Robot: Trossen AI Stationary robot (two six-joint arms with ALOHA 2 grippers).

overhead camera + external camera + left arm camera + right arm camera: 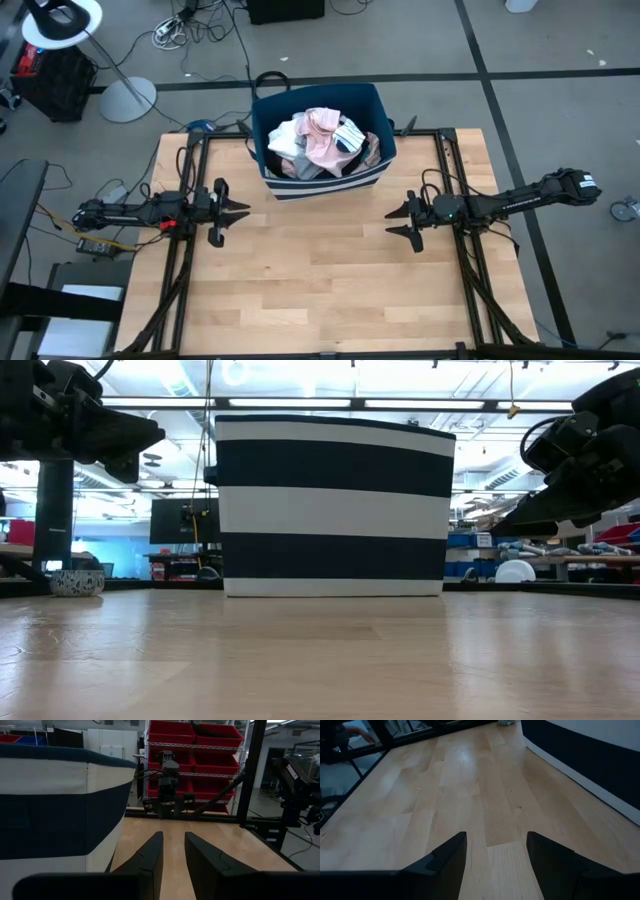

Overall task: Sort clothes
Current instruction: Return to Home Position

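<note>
A navy bin with white stripes stands at the table's far middle. It holds the clothes: white, pink, grey and striped garments piled inside. My left gripper is open and empty above the table, left of the bin. My right gripper is open and empty, right of the bin and nearer. Both point toward the table's middle. The bin fills the middle of the low view and shows in the left wrist view.
The bare wooden tabletop lies between and in front of the grippers. Black frame rails run along the table's left and right sides. Cables, a lamp base and dark equipment lie on the floor beyond the table.
</note>
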